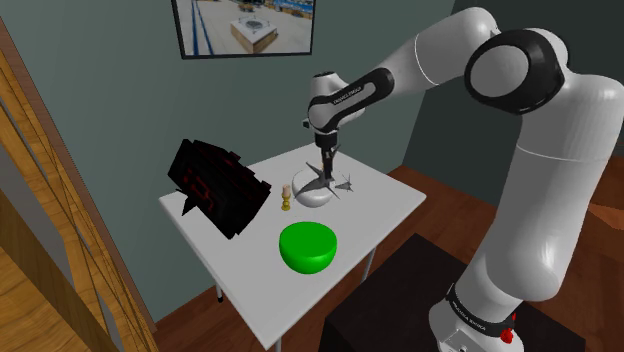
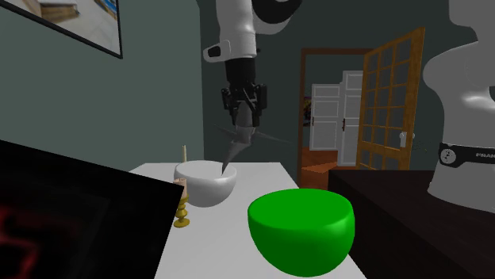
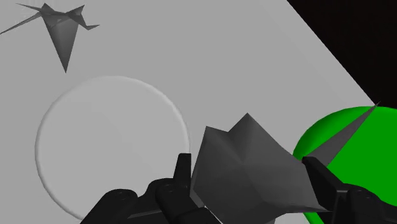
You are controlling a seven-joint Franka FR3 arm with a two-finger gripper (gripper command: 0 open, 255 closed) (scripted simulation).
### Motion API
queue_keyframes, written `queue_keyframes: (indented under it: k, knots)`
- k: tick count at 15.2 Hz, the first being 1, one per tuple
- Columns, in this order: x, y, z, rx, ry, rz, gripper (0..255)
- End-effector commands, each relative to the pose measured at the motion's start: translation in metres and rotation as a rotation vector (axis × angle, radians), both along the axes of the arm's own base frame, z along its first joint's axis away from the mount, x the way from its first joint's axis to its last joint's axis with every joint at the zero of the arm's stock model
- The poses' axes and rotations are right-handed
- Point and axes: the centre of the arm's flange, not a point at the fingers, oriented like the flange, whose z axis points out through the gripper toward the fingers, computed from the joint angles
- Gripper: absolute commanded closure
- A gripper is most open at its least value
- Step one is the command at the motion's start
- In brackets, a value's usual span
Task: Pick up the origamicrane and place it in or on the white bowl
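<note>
We see soft light from above. The white table [image 1: 392, 203] looks bright, but the walls [image 1: 120, 90] look dim. A pointy grey origami crane lies on the table. The green bowl [image 2: 301, 230] glows.

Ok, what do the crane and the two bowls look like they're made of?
Crane: flat grey with sharp folded facets, matte; paper-like by shape, though the material isn't plain. White bowl: smooth with a soft sheen, maybe ceramic or plastic. Green bowl: even bright green, smooth; plastic is my guess.
</note>
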Motion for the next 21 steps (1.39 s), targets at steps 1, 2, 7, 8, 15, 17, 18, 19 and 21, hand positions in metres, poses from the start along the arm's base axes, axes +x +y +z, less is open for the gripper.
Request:
queue_keyframes:
  k: [1,2,7,8,15,17,18,19,21]
  knots:
    - [0.020,-0.015,0.000,0.000,0.000,0.001,255]
    - [0.030,-0.023,0.000,0.000,0.000,0.001,255]
    - [0.081,-0.065,-0.001,0.000,0.000,0.001,255]
    - [0.091,-0.074,-0.001,0.000,0.000,0.001,255]
    - [0.150,-0.122,-0.007,0.000,0.000,0.001,255]
    - [0.150,-0.122,-0.017,0.000,0.000,0.001,255]
    - [0.150,-0.122,-0.022,0.000,0.000,0.001,255]
    - [0.150,-0.122,-0.028,0.000,0.000,0.000,255]
    - [0.150,-0.122,-0.038,0.000,0.000,0.000,255]
